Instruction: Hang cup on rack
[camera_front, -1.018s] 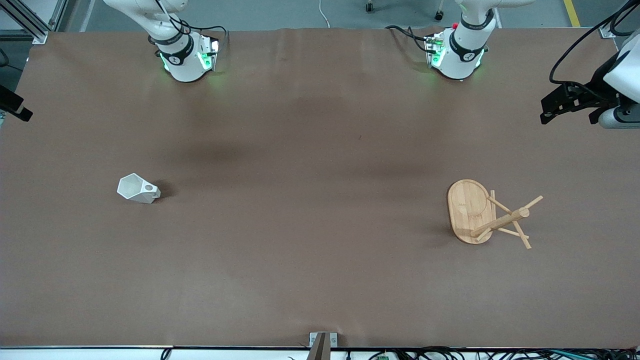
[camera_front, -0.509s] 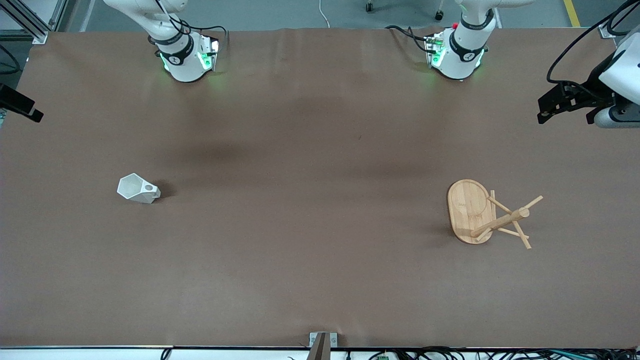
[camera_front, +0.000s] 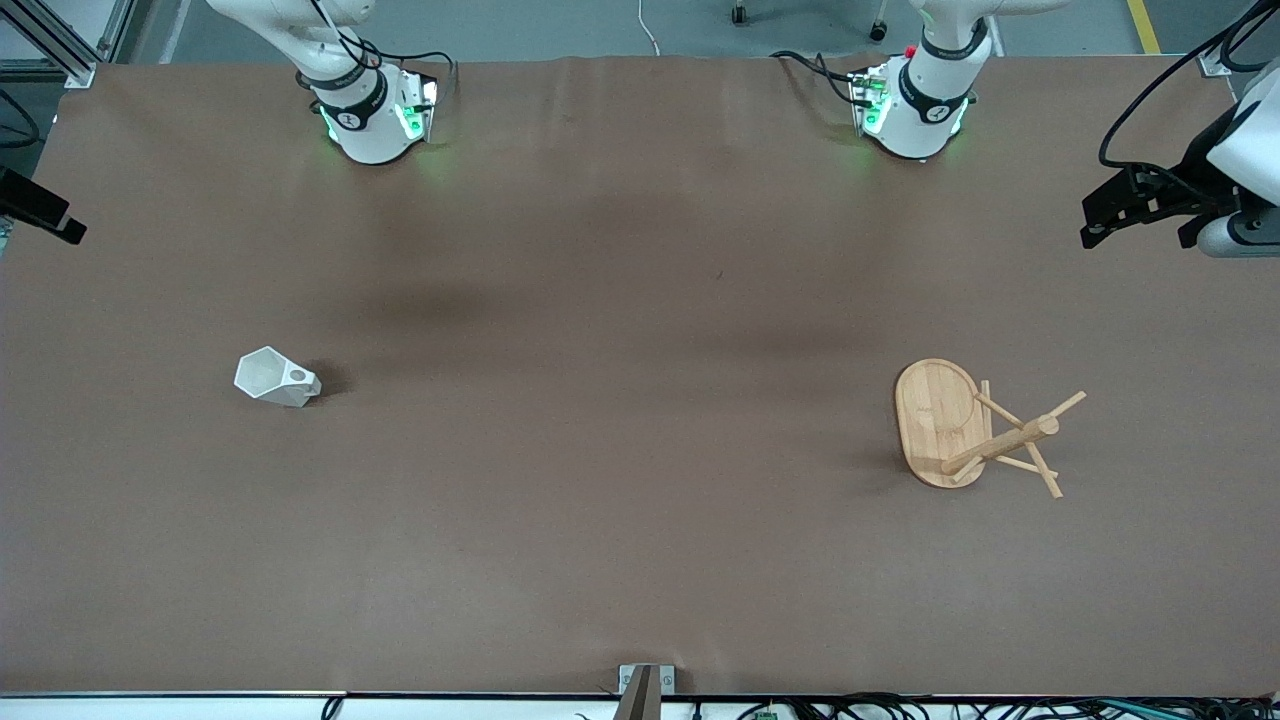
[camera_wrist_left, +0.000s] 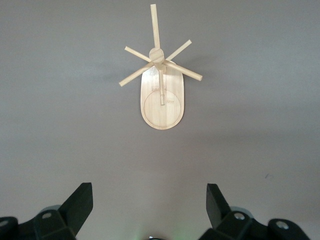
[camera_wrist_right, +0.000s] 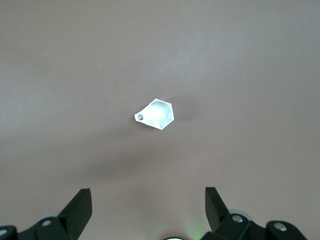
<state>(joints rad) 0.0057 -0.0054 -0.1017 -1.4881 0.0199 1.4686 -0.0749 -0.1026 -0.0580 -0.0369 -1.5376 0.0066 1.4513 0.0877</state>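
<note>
The white faceted cup (camera_front: 277, 378) lies on its side on the brown table toward the right arm's end, its pierced handle tab facing up. It also shows in the right wrist view (camera_wrist_right: 157, 114). The bamboo rack (camera_front: 972, 430) stands on its oval base toward the left arm's end, and it shows in the left wrist view (camera_wrist_left: 161, 85). My left gripper (camera_front: 1140, 215) hangs open and empty high over the table's end, well apart from the rack (camera_wrist_left: 149, 190). My right gripper (camera_front: 40, 212) hangs open and empty high over the other end, well apart from the cup (camera_wrist_right: 148, 192).
The brown table cover (camera_front: 620, 450) is bare between the cup and the rack. The two arm bases (camera_front: 370, 110) (camera_front: 915, 105) stand along the edge farthest from the camera. A metal bracket (camera_front: 645, 685) sits at the near edge.
My right gripper has edged a little inward over the table's end. My left gripper has barely shifted. The cup and the rack have not moved.
</note>
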